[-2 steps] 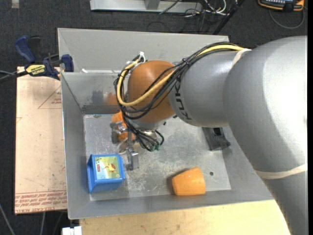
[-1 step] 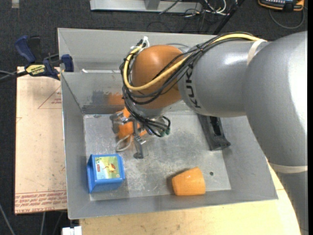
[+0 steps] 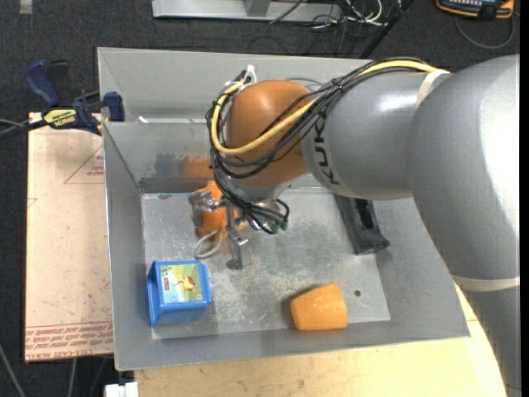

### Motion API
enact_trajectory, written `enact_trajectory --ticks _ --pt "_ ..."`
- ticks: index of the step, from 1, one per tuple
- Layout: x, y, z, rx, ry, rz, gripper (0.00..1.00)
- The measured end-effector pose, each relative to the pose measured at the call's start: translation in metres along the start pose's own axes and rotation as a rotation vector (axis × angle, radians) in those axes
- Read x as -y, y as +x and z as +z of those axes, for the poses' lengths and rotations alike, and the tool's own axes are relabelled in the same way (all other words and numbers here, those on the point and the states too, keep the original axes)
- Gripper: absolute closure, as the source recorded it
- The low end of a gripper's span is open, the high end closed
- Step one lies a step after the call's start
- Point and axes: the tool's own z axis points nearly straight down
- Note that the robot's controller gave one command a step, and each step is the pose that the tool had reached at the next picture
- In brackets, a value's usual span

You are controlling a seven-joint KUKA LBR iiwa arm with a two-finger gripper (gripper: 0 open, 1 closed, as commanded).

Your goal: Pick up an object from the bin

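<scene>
The gripper (image 3: 225, 242) is low in the bin (image 3: 273, 275); you cannot tell if it grips. The near blue box (image 3: 178, 290) lies unpicked.

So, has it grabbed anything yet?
Not that I can see. The blue box and orange block lie on the bin floor. The hand is down by the floor, just beyond the box. I cannot tell whether it grips anything; lifting is left.
</scene>
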Motion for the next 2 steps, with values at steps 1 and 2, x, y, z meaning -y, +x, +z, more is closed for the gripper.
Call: enact_trajectory --ticks 1,2 --pt "-0.0004 -0.0125 0.0316 0.0 -0.001 -0.197 1.0" --pt "-0.0005 -0.0134 0.033 -0.001 -0.001 -0.197 1.0"
